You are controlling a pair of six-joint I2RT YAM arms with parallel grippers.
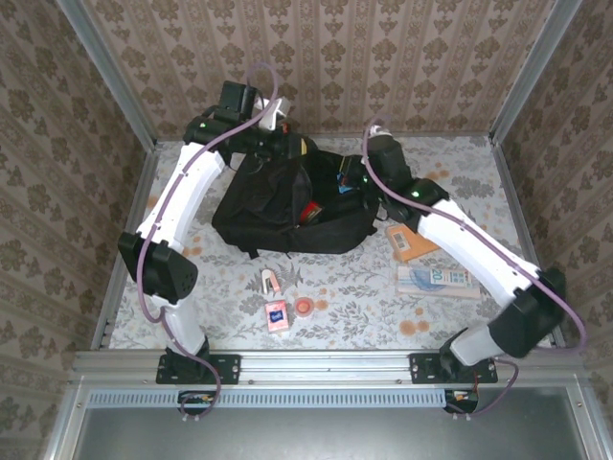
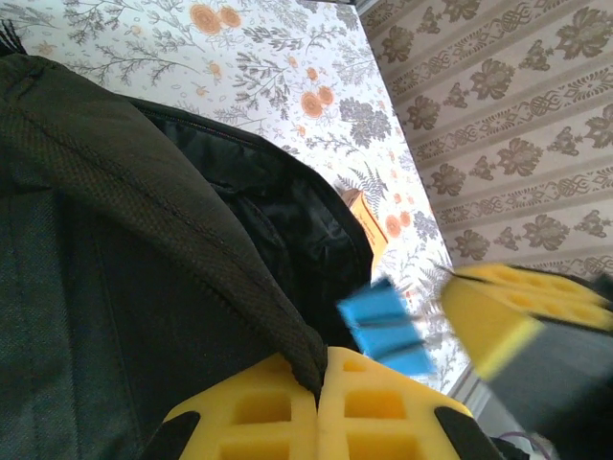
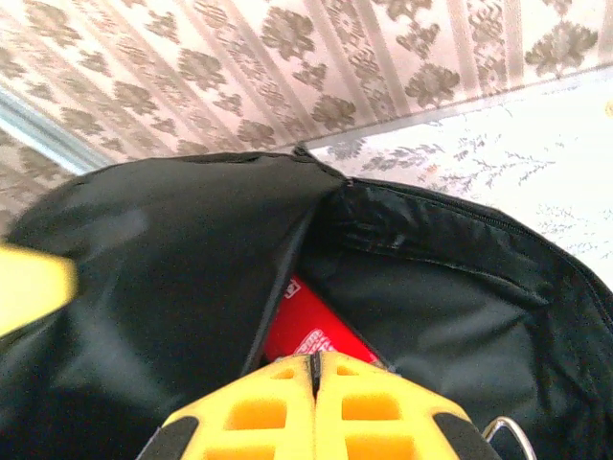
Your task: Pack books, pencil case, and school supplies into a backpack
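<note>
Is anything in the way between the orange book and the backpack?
Nothing lies on the table between the orange book and the backpack. The right arm does pass over the book's far corner, though, with the right claw over the backpack's open inside.

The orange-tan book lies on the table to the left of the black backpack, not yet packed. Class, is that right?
One slip: in the top external view the orange-tan book lies to the right of the backpack, not the left. The rest stands: it is on the table, not yet packed.
</note>
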